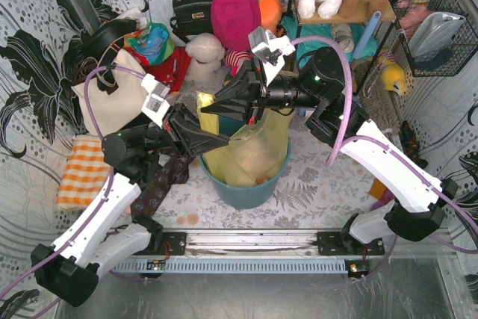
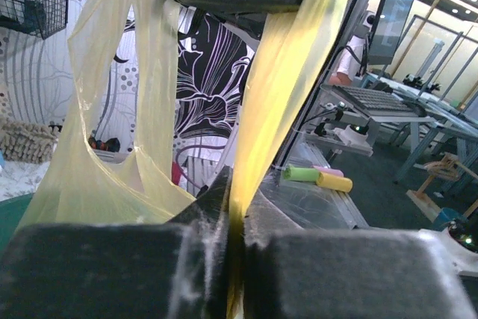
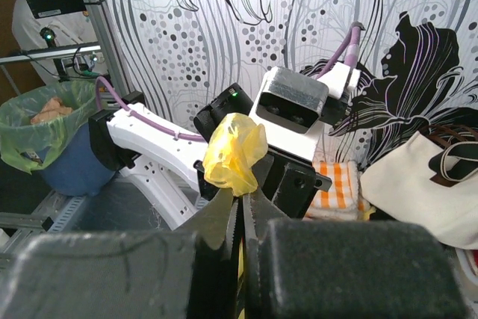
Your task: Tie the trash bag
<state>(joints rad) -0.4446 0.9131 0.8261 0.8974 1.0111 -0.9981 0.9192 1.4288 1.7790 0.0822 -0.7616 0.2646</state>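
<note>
The bag [image 1: 258, 151] sits in the bin [image 1: 250, 192] mid-table, its top pulled up and left. A strip rises from the left gripper [image 1: 225, 140], clamped on it, toward the right gripper [image 1: 204, 108] just beyond, which is pinched on a bunched end.

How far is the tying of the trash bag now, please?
Done: the thin translucent yellow-green plastic trash bag sits in the teal round bin, its top flaps lifted. In hand: the left tool and right tool both pinch the same flap. To do: crossing the flaps and making the knot; none shows yet.
</note>
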